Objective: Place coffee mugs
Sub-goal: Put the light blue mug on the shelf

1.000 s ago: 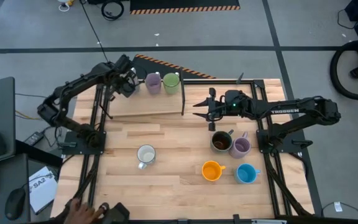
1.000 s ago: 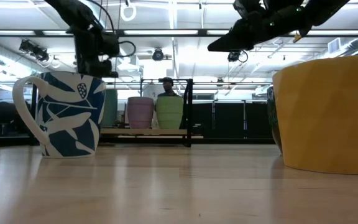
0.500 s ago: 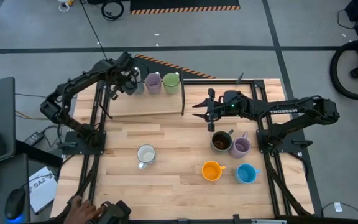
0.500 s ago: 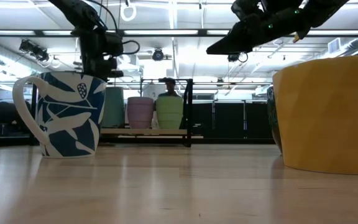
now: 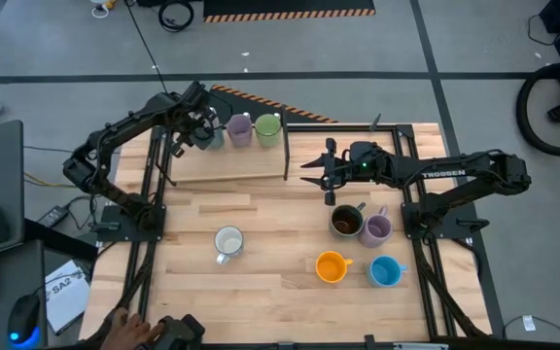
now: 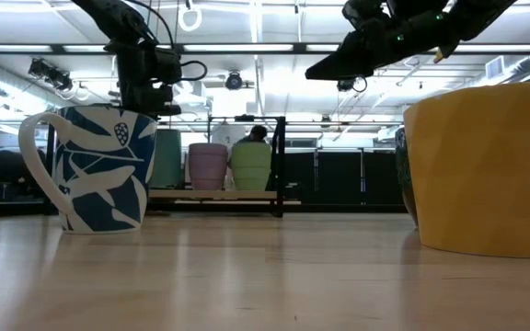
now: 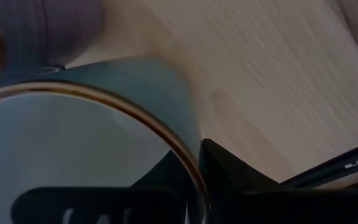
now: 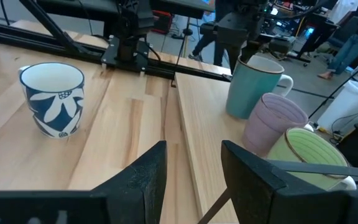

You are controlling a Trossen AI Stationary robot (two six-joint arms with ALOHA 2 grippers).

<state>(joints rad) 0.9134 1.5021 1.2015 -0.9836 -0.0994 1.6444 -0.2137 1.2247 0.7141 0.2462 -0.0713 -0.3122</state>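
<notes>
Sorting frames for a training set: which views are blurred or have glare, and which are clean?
Left wrist view: the teal mug fills the lower left, soft and out of focus. Low view: bright ceiling lights backlight the scene; the near orange mug is blurry. High view: even light, sharp. Right wrist view: clear, mild wide-angle bend.

Blue-patterned mug (image 6: 95, 168) left, orange mug (image 6: 486, 170) right, lilac mug (image 6: 208, 166), apparently green mug (image 6: 250, 166) behind.
</notes>
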